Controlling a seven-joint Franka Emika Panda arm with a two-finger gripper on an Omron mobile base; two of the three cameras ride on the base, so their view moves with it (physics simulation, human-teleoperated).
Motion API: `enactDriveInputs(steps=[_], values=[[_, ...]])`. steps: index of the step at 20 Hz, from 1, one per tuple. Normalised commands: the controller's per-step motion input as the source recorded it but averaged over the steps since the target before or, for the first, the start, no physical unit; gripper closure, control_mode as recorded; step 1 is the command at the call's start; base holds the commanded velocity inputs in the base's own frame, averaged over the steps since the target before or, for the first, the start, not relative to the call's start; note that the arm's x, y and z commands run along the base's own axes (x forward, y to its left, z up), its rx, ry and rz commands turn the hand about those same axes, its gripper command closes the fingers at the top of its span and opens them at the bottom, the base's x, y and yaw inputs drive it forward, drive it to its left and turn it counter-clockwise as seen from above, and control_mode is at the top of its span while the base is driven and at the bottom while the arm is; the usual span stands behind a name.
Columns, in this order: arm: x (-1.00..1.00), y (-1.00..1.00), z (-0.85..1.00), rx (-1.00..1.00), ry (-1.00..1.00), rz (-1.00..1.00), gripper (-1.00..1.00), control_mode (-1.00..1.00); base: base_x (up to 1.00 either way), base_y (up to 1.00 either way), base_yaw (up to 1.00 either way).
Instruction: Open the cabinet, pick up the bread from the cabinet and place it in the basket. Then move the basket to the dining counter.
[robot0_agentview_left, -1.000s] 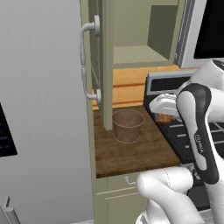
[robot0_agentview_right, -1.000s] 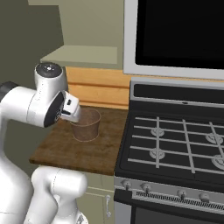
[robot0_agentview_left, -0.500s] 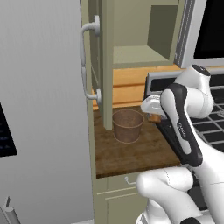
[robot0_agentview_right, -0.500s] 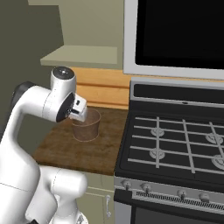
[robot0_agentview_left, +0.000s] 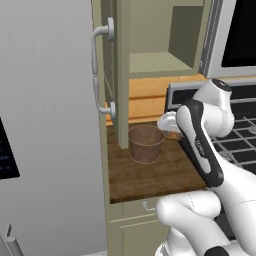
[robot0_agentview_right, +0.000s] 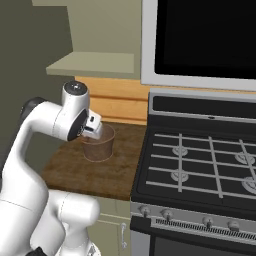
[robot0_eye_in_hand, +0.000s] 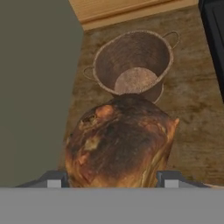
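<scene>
My gripper (robot0_eye_in_hand: 111, 180) is shut on the bread (robot0_eye_in_hand: 118, 140), a dark brown crusty lump that spans the gap between the fingertips (robot0_eye_in_hand: 54, 179). In the hand view the round woven basket (robot0_eye_in_hand: 133, 65) stands just beyond the bread, mouth up and with nothing in it. From the base views the gripper (robot0_agentview_left: 168, 123) hangs just above the rim of the basket (robot0_agentview_left: 146, 143), and the gripper (robot0_agentview_right: 93, 128) sits at the rim of the basket (robot0_agentview_right: 99, 145). The olive cabinet door (robot0_agentview_left: 121, 75) stands open, baring the pale shelf (robot0_agentview_left: 155, 65). The dining counter is out of view.
The basket rests on a short dark wood worktop (robot0_agentview_left: 150, 175). A black stove (robot0_agentview_right: 200, 165) adjoins it on the right under a microwave (robot0_agentview_right: 205, 40). A tall grey fridge (robot0_agentview_left: 45, 125) closes off the left. The open door's silver handle (robot0_agentview_left: 96, 70) juts toward the fridge.
The arm has swung left from over the stove's edge toward the basket, carrying the bread. The basket has stayed where it was.
</scene>
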Motion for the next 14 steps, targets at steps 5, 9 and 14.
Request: enactDriveInputs(steps=[5, 9, 14], values=[[0.21, 0.01, -0.02, -0.01, 0.0, 0.0, 1.0, -1.0, 0.0, 0.0, 0.0], [0.41, 0.09, -0.34, -0.02, 0.0, 0.0, 1.0, -1.0, 0.0, 0.0, 0.0], [0.47, 0.14, -0.45, -0.03, 0.0, 0.0, 1.0, -1.0, 0.0, 0.0, 0.0]])
